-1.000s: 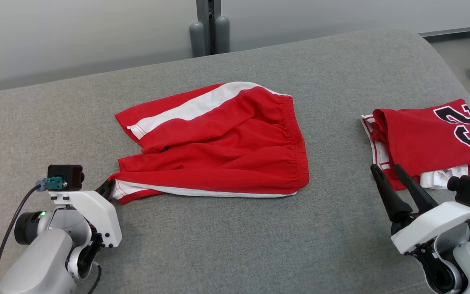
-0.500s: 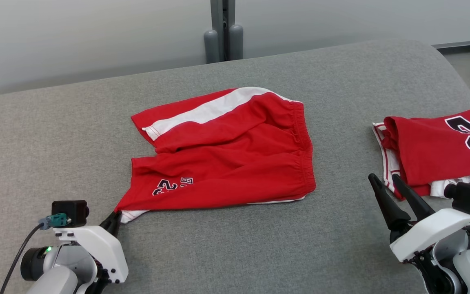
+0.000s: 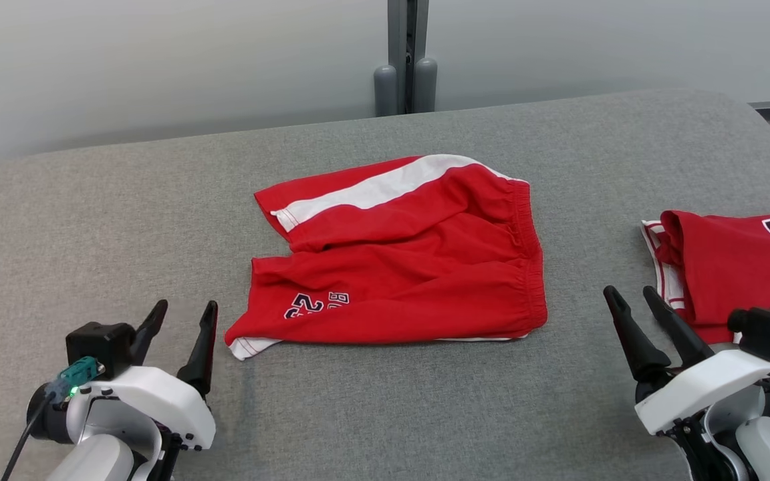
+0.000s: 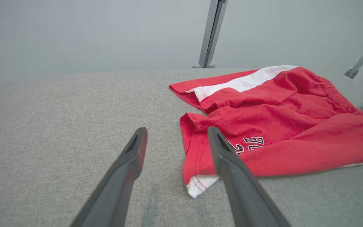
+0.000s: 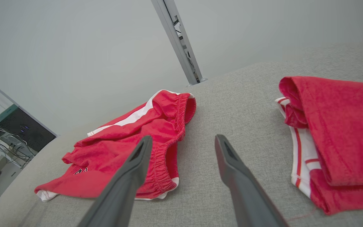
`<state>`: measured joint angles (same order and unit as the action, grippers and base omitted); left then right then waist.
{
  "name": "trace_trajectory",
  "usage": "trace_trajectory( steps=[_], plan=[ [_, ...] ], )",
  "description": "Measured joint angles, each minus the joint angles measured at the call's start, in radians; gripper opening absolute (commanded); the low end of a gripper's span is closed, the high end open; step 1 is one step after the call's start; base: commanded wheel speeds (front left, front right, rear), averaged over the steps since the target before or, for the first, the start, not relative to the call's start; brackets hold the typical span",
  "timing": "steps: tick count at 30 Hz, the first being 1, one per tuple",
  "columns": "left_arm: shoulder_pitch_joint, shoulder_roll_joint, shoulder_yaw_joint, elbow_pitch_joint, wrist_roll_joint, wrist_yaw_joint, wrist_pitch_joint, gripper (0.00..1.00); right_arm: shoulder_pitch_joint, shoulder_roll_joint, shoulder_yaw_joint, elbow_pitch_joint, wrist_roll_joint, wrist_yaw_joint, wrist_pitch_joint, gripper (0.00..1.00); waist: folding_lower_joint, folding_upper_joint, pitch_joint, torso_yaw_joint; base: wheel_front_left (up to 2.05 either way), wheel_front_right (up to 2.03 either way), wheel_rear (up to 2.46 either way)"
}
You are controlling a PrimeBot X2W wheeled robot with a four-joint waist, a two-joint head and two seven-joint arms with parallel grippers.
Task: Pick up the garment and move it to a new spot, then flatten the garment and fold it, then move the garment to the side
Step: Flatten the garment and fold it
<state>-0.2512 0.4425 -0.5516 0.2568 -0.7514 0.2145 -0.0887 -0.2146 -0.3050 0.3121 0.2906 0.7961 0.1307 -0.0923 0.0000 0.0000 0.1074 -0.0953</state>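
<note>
Holding the left claw wide open and empty, its fingers touching nothing, just beside the near-left hem corner of the red shorts. The right claw is also wide open and empty. It hovers between the shorts' waistband and a folded red jersey on my right, apart from both in the right wrist view.

The shorts lie about mid-way across the grey cushioned surface, spread out but not flat. The far leg with the white side stripe is creased and ripples run through the middle. The near leg has the printed number on top, with a bit of white showing at the hem corner.

Handling call:
- **Feel:** light, limp knit with no stiffness. It'll sag and drag when lifted, and probably won't slide much on this cloth cover.
- **Holds:** hem corner for the left claw, end of the elastic waistband for the right, since the gathered band gives a thicker pinch.
- **Risk:** pinching only the top layer and the layers peel apart, so bite through both.

Looks like the flattening stage to me, fold not yet begun.
</note>
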Motion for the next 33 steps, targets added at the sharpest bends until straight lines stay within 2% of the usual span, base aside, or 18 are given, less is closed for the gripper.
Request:
trace_trajectory(
  steps=[5, 10, 15, 22, 25, 26, 27, 28, 29, 33],
  plan=[
    [0.037, 0.001, 0.022, -0.056, 0.002, 0.025, -0.063, 1.00, 0.010, 0.013, 0.014, -0.003, -0.027, 0.000, -0.033, 1.00, 0.0000, 0.0000, -0.009, 0.016, 0.00, 0.00, 0.00],
    [0.073, -0.023, 0.018, -0.061, -0.008, 0.029, -0.084, 1.00, 0.012, 0.012, 0.058, 0.016, -0.049, 0.000, -0.029, 1.00, 0.0000, 0.0000, -0.012, 0.025, 0.00, 0.00, 0.00],
    [0.077, -0.042, 0.004, -0.044, -0.013, 0.015, -0.089, 1.00, -0.042, 0.006, 0.119, 0.083, -0.040, 0.000, 0.040, 1.00, 0.0000, 0.0000, -0.010, 0.038, 0.00, 0.00, 0.00],
    [0.060, -0.055, -0.016, -0.021, -0.013, -0.002, -0.087, 1.00, -0.141, 0.018, 0.146, 0.213, -0.002, 0.000, 0.160, 1.00, 0.0000, 0.0000, -0.010, 0.078, 0.00, 0.00, 0.00],
    [0.060, -0.064, -0.024, -0.016, -0.013, -0.007, -0.086, 1.00, -0.178, 0.024, 0.145, 0.248, 0.008, 0.000, 0.167, 1.00, 0.0000, 0.0000, -0.007, 0.098, 0.00, 0.00, 0.00],
    [0.060, -0.067, -0.026, -0.014, -0.013, -0.009, -0.087, 1.00, -0.190, 0.027, 0.144, 0.256, 0.011, 0.000, 0.166, 0.48, 0.0000, 0.0000, -0.005, 0.105, 0.00, 0.00, 0.00],
    [0.059, -0.069, -0.029, -0.013, -0.013, -0.011, -0.088, 1.00, -0.201, 0.030, 0.137, 0.270, 0.015, 0.000, 0.160, 0.39, 0.0000, 0.0000, -0.004, 0.112, 0.00, 0.00, 0.00],
    [0.059, -0.070, -0.030, -0.012, -0.013, -0.011, -0.089, 1.00, -0.211, 0.031, 0.132, 0.282, 0.015, 0.000, 0.152, 0.07, 0.0000, 0.0000, -0.001, 0.117, 0.00, 0.00, 0.00],
    [0.059, -0.072, -0.032, -0.011, -0.013, -0.011, -0.092, 1.00, -0.222, 0.032, 0.126, 0.295, 0.021, 0.000, 0.149, 0.00, 0.0000, 0.0000, 0.001, 0.122, 0.00, 0.00, 0.00],
    [0.053, -0.088, -0.049, 0.000, -0.005, -0.017, -0.097, 1.00, -0.270, 0.040, 0.117, 0.338, 0.074, 0.000, 0.145, 0.00, 0.0000, 0.0000, 0.014, 0.139, 0.00, 0.00, 0.00]
  ],
)
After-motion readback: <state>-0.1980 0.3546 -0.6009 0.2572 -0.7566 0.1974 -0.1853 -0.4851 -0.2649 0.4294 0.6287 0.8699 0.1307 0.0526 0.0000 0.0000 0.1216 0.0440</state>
